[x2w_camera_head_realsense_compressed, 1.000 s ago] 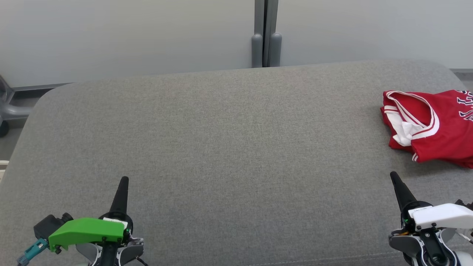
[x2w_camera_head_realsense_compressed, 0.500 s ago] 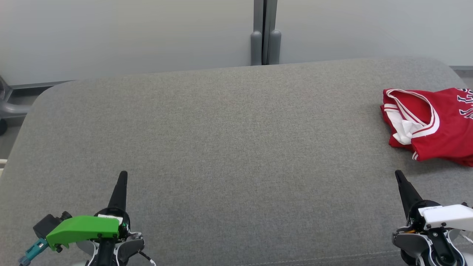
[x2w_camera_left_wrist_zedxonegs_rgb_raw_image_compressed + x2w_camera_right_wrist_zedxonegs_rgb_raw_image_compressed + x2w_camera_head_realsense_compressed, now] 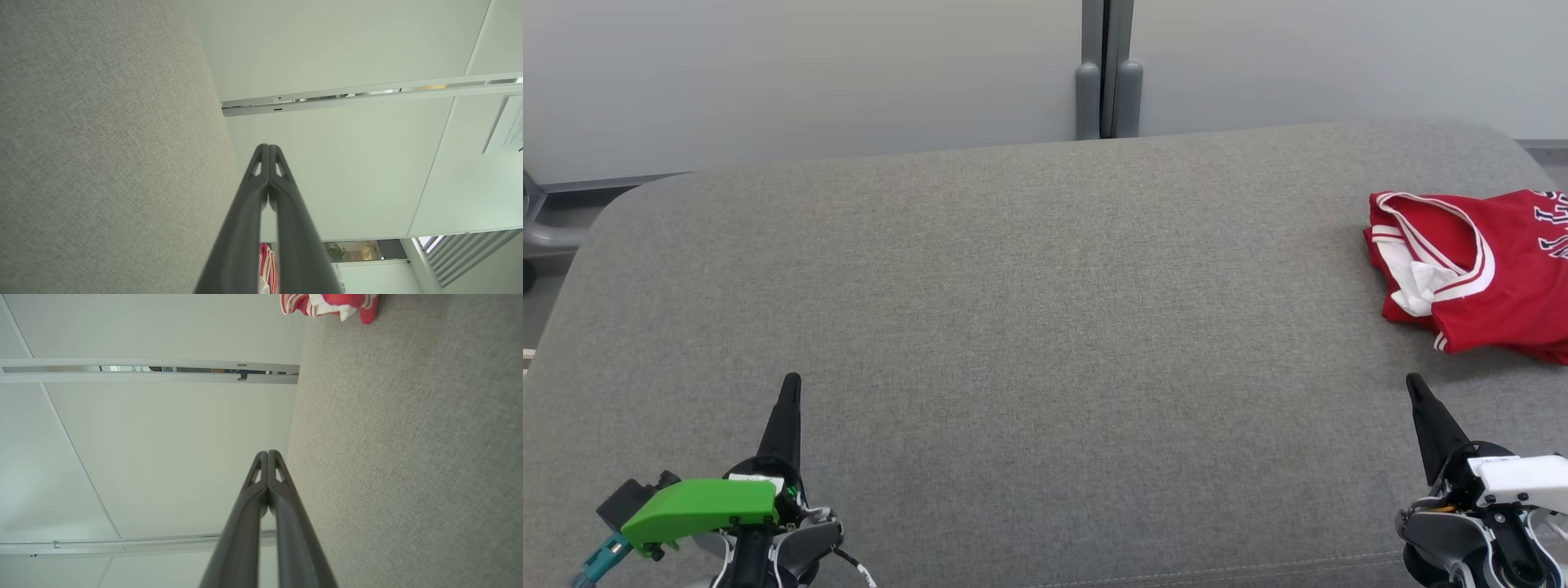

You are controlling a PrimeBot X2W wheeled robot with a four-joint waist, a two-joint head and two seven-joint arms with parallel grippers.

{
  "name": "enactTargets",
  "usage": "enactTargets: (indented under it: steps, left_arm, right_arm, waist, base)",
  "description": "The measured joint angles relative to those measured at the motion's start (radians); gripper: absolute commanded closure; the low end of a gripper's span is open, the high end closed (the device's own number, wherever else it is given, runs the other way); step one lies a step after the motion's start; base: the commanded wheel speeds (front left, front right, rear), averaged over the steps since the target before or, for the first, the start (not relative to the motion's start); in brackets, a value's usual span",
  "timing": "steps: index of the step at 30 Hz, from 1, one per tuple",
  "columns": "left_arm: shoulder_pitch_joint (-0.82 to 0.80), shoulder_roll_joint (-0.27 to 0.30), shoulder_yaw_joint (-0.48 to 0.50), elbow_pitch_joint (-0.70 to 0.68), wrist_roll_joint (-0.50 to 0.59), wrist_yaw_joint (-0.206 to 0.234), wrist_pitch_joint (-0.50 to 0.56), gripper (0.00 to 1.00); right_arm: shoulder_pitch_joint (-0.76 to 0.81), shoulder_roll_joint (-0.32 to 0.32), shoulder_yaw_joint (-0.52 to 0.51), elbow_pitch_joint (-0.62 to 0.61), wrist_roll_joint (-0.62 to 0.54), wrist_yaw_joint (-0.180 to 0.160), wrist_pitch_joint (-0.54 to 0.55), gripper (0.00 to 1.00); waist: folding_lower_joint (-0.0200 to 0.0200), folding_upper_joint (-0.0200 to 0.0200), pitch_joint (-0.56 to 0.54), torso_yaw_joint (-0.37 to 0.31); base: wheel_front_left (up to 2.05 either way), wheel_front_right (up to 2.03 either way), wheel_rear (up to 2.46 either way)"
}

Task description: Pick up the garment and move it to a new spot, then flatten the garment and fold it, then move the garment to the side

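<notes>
No text is legible: the red garment [image 3: 1494, 286] bears dark letters [image 3: 1553, 245] cut off at the view's edge.

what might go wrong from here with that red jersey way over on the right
1. The jersey lies by the right end of the grey cushion, partly cut off in the head view; a nudge may slide it off.
2. The right pincer is shut; reaching in like that would likely rumple the folds, not grip.
</notes>
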Motion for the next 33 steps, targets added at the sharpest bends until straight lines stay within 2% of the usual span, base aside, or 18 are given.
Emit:
enactTargets:
  steps: [12, 33]
  left_arm:
    - [-0.006, -0.023, 0.027, 0.006, -0.044, -0.026, 0.013, 1.0]
    - [-0.008, -0.024, 0.028, 0.006, -0.044, -0.026, 0.013, 1.0]
  right_arm:
    - [0.0, 0.0, -0.016, -0.001, 0.076, 0.0, 0.012, 1.0]
    - [0.0, -0.001, -0.017, -0.001, 0.077, 0.0, 0.012, 1.0]
  waist:
    - [0.0, 0.0, 0.007, -0.002]
    - [0.0, 0.0, 0.007, -0.002]
  base:
    - [0.0, 0.0, 0.0]
    - [0.0, 0.0, 0.0]
